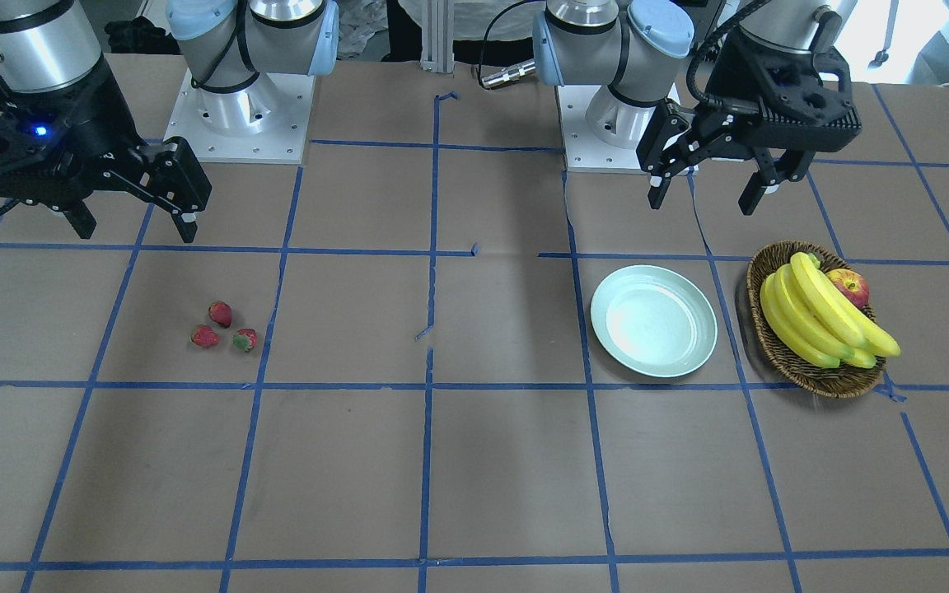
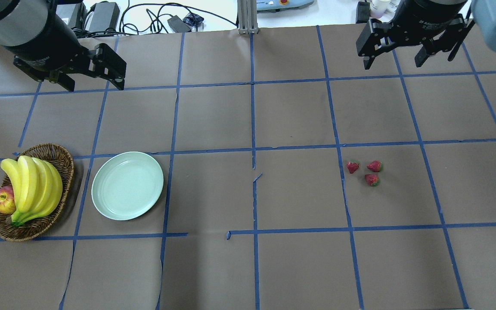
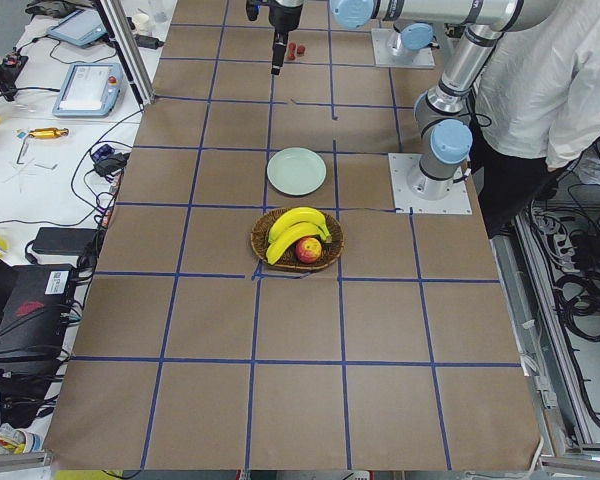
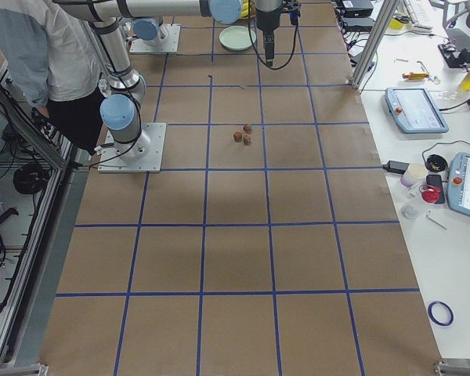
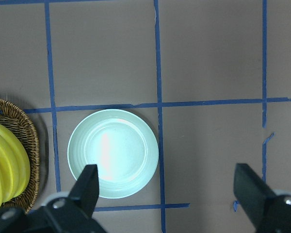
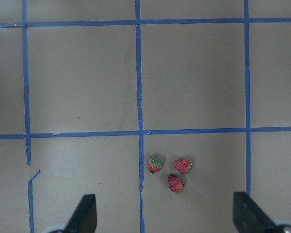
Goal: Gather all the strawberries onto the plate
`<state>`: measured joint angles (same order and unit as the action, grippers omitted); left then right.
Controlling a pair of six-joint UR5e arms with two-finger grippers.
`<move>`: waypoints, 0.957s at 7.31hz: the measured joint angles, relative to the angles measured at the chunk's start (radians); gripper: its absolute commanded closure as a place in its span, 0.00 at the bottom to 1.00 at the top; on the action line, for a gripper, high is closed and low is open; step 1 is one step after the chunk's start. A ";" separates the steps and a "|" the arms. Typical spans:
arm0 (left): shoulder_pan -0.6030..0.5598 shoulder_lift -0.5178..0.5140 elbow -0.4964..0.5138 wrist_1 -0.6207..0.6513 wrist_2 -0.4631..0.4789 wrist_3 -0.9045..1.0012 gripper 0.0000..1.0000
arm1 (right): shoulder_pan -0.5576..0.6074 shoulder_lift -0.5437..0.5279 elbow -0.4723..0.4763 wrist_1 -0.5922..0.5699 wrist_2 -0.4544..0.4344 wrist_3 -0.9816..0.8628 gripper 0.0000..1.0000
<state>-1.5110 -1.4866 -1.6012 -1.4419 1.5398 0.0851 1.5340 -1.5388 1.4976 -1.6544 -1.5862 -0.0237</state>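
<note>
Strawberries (image 1: 220,314), all three, lie in a tight cluster on the tabletop (image 1: 474,478) in the front-facing view, well apart from the plate (image 1: 653,321), which holds nothing. The right claw (image 1: 135,224) hangs above the tabletop, toward the robot's base from the berries, jaws spread and holding nothing. The left claw (image 1: 703,202) hangs likewise spread and bare near the plate and the basket (image 1: 833,385) of bananas (image 1: 820,317) and an apple (image 1: 851,287).

Overhead, the berries sit on the robot's right half, the plate on its left half, just beside the basket.

The left wrist camera looks down on the bare plate, the right wrist camera on the three berries, jaws parted in both.

By my reading nothing is collected yet: all three pickups and drops are left.
</note>
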 measured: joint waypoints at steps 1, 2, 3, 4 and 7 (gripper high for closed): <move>0.000 -0.002 -0.001 0.000 -0.001 0.000 0.00 | 0.000 0.001 0.000 -0.002 0.000 0.000 0.00; 0.000 -0.004 -0.002 0.000 -0.003 -0.002 0.00 | 0.000 0.004 0.000 -0.007 0.001 0.001 0.00; 0.000 -0.005 -0.003 0.000 -0.003 -0.002 0.00 | 0.000 0.007 0.001 -0.011 0.001 0.001 0.00; 0.000 -0.002 -0.002 0.000 -0.003 -0.002 0.00 | 0.000 0.008 0.001 -0.012 0.001 0.001 0.00; 0.000 -0.002 0.007 -0.005 -0.002 -0.001 0.00 | -0.001 0.009 0.006 -0.012 -0.008 -0.001 0.00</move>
<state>-1.5110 -1.4889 -1.5941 -1.4470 1.5377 0.0840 1.5327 -1.5296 1.5033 -1.6663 -1.5939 -0.0247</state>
